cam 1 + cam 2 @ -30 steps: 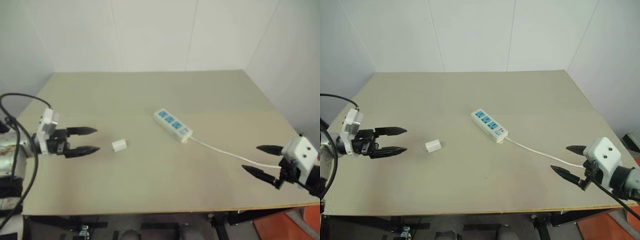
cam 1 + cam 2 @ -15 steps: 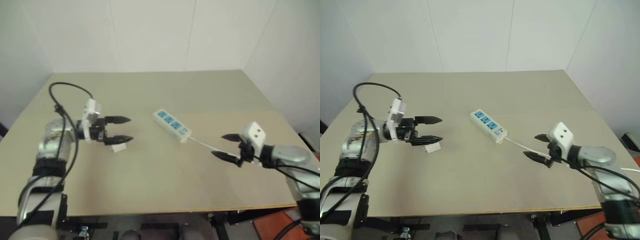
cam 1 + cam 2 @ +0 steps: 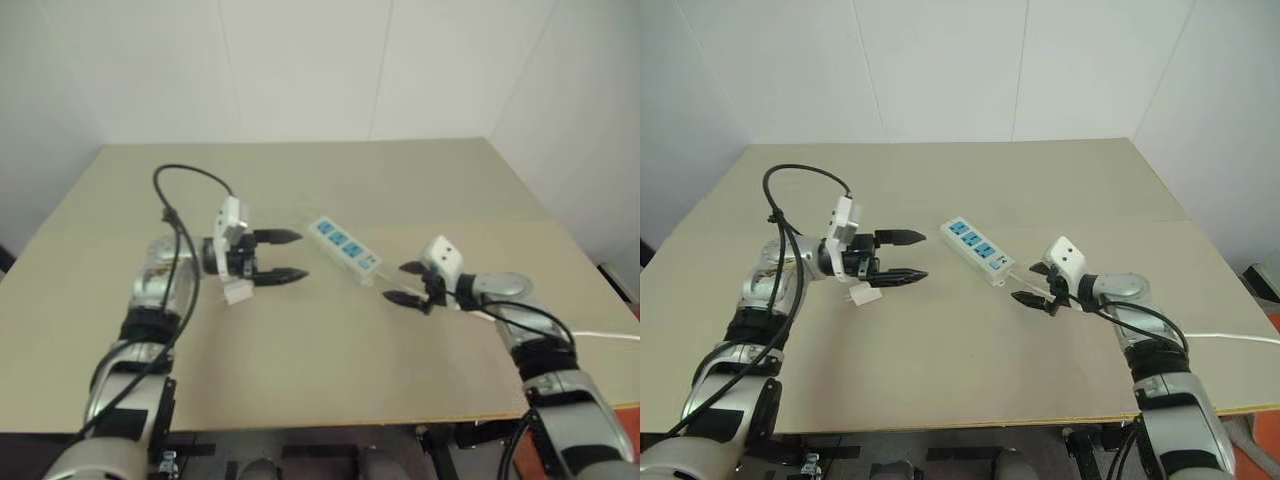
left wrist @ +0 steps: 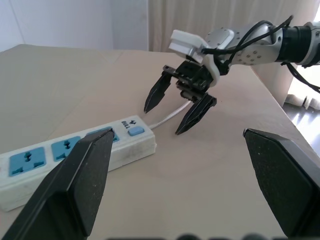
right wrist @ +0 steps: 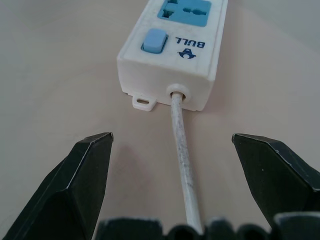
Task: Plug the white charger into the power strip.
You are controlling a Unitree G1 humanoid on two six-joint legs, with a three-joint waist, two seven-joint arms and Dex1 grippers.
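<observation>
A: Where is the white charger (image 3: 862, 294)?

B: On the table (image 3: 970, 400), left of centre, just below and behind the left gripper (image 3: 908, 256). That gripper hangs wide and empty, its tips pointing right, past the charger toward the power strip (image 3: 978, 252).

A: So it may have overshot?

B: That is my worry. If the fingers close there they catch air, or one finger knocks the charger over or pushes it away.

A: And the strip?

B: It lies near the middle, slanting from far left to near right. The right gripper (image 3: 1030, 283) sits wide and empty at its near end, straddling the cord (image 5: 181, 150).

A: The risk there?

B: Closing on the thin cord instead of the body probably lets the strip swivel when the plug presses in, so the prongs miss the blue sockets.
</observation>
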